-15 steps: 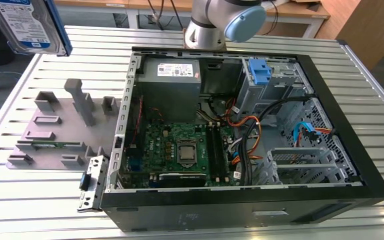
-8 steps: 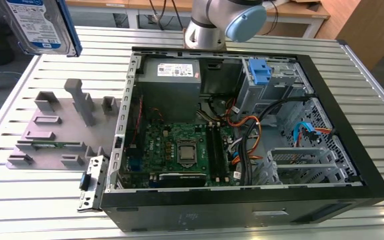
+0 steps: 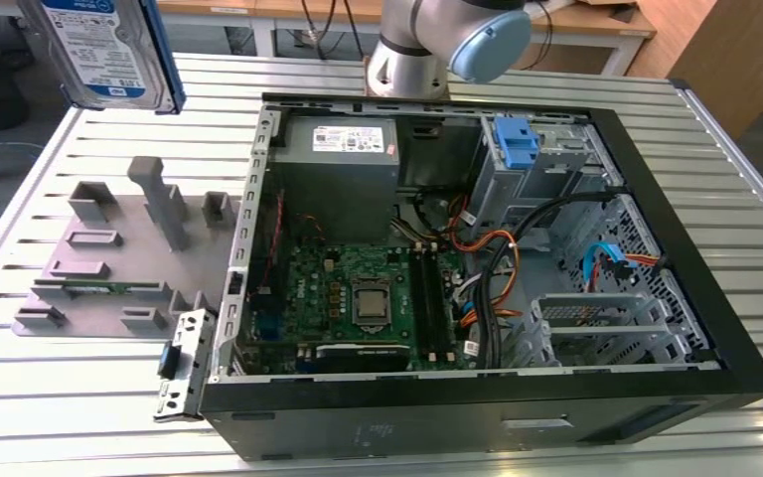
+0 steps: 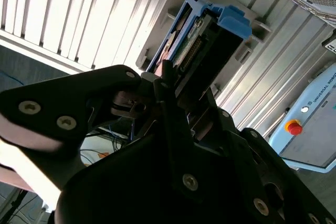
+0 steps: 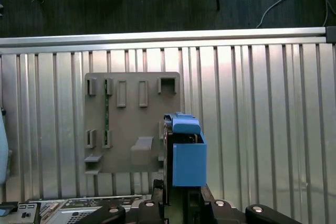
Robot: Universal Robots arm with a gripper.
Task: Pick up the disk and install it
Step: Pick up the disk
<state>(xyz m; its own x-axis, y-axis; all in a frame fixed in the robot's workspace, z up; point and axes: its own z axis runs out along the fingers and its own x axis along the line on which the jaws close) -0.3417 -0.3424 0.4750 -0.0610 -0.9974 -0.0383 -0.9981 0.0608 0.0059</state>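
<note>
Held up in the air at the far end of the exterior view's left: the disk, a flat silver-metal hard drive edged with blue plastic rails. Faces the camera with its blue-and-white label, which carries rows of small print. Cut off along its upper part by the frame edge.

In the second wrist view, pinched by the gripper, dark jaws pressed against the drive's two flat sides, connector end pointing away from the wrist. In the first wrist view, seen edge-on as a blue block, hanging above the slatted metal table just beside the edge of the grey fixture plate. Well apart from the open computer case, which lies on its side toward the exterior view's right.

Inside the case:
- At the far side, a grey power-supply box with a white printed sticker.
- To the exterior view's right of it, a blue plastic bracket with a tall tab.
- Nearer, a green motherboard, with orange and blue cables beside it.

Beyond the case, the base of the robot arm. At the edge of the second wrist view, a red button on a pale, lettered housing.
</note>
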